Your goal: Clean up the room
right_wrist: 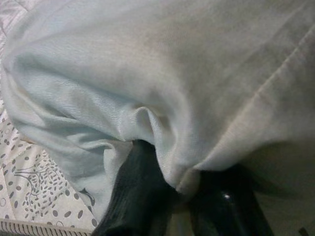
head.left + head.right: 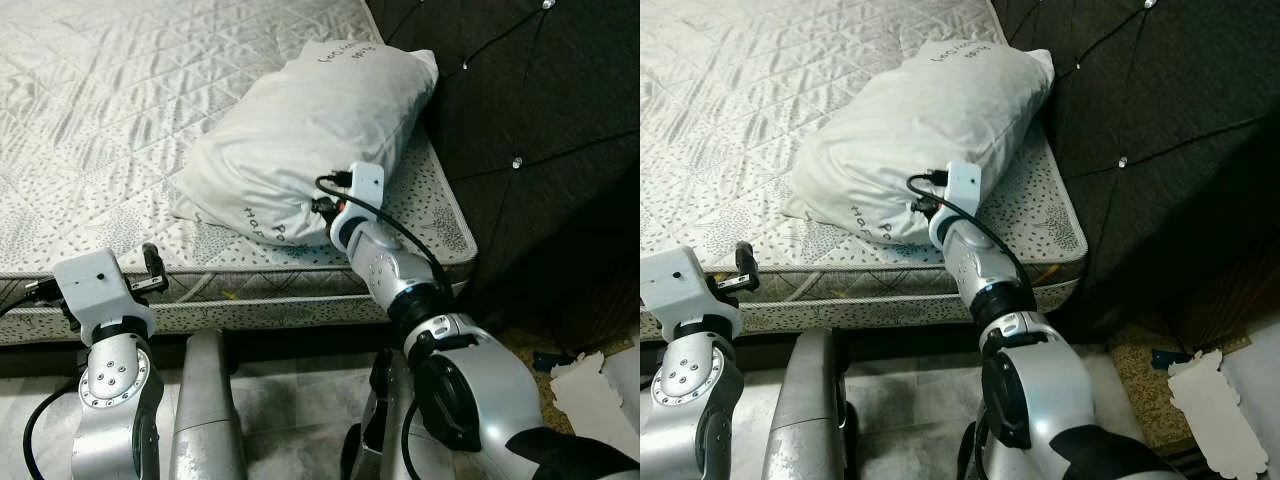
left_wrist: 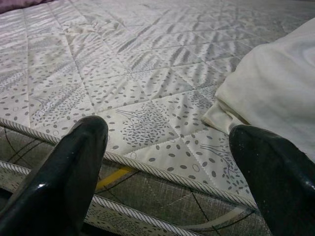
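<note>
Plainly had the right gripper (image 1: 179, 182) clenched on a fold of the pillow (image 2: 300, 130), the two black fingers nipping the slack cloth at its near lower edge, just by the printed lettering. Found the pillow on the mattress (image 2: 100, 100), near the corner by the headboard (image 2: 540, 120), its long axis slanting from the front edge of the bed up and away toward that headboard, so that nearly all its bulk lay ahead of the grip and beyond it. Judged the right arm by far the nearer, already touching. Placed the left gripper (image 3: 170, 132) well apart at the front edge of the mattress, fingers spread wide and holding nothing, with only the pillow's near corner off to its right. Took any coming pull or lift to hang on that one pinch at the low end: expected the far end to sag and drag, since soft stuffing carries no stiffness along its length. Noted the pillow as plump, off-white, smooth woven cotton, creased where gripped; the mattress as quilted in diamonds with a grey leaf print and corded piping along its rim; the headboard as dark, tufted and studded with small bright buttons.
</note>
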